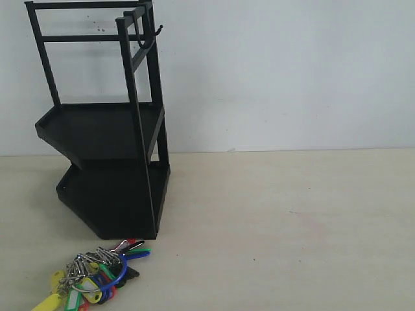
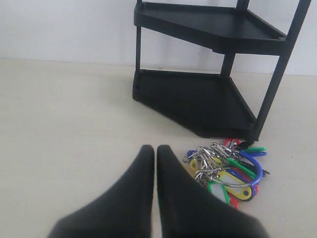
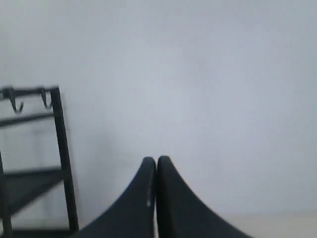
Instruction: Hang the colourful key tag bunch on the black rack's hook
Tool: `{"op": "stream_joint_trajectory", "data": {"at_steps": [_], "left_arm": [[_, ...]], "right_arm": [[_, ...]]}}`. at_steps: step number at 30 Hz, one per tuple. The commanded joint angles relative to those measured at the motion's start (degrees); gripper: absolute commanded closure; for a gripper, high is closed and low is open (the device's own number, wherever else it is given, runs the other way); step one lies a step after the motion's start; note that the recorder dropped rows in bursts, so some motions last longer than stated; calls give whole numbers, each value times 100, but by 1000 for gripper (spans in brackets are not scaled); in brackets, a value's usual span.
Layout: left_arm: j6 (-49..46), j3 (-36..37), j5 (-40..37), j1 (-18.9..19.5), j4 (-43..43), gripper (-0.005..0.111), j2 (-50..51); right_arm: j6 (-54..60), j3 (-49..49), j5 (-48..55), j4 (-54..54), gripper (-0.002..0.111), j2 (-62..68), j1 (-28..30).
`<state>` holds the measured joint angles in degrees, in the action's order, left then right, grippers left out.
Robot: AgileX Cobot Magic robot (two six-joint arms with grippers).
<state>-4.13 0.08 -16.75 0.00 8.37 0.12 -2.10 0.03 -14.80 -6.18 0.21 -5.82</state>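
Exterior view first: the black rack [image 1: 104, 129] stands at the back left of the worktop [image 1: 292, 227], close to the wall. Its hook [image 1: 150, 40] sticks out from the top rail, way up high. The key tag bunch [image 1: 97, 275] lies flat on the worktop just in front of the rack's foot, so nothing is hung yet. Neither arm shows in this shot.

Left wrist view: the left tool [image 2: 154, 151] is pinched together with nothing in it, and its tips are held well above the worktop, clear of the bunch [image 2: 225, 168]. My guess is it's parked here because this arm is nearest to the keys. It'd have to spread before it can take the blue loop [image 2: 251, 166], which looks like the easiest bit to catch on a hook.

Right wrist view: the right tool [image 3: 156, 161] is also pressed together and empty, raised and facing the wall. It sees the rack's top rail with two little hooks [image 3: 17, 105] off to the side. It looks like it's on the move.
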Motion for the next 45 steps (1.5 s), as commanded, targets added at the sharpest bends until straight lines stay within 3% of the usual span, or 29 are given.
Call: {"op": "stream_joint_trajectory", "data": {"at_steps": [1,3,5,8,11,14,21,25,34,41,45], "left_arm": [[-20,-8,45,-4,-28,102,-12],[-20,-8,45,-4,-28,102,-12],[-20,-8,45,-4,-28,102,-12],[-20,-8,45,-4,-28,102,-12],[-20,-8,45,-4,-28,102,-12],[-20,-8,45,-4,-28,102,-12],[-20,-8,45,-4,-28,102,-12],[-20,-8,45,-4,-28,102,-12],[-20,-8,45,-4,-28,102,-12],[-20,-8,45,-4,-28,102,-12],[-20,-8,45,-4,-28,102,-12]], "right_arm": [[-816,-171,-2264,56,108,-21,17],[-1276,-841,-2190,70,108,-21,17],[-1483,-1735,-1446,397,108,71,17],[-2023,-2859,672,1515,108,554,17],[-2292,-3538,2772,1661,108,1067,3],[-2224,-3817,4214,1475,108,1586,-146],[-1423,-3830,6108,618,108,2632,-502],[47,-3662,6236,-399,108,3040,-756],[3764,-3268,5745,-5102,108,4498,-1311],[5331,-3268,4914,-6982,108,6176,-1816],[6791,-3360,4208,-8446,108,7237,-2274]]}}
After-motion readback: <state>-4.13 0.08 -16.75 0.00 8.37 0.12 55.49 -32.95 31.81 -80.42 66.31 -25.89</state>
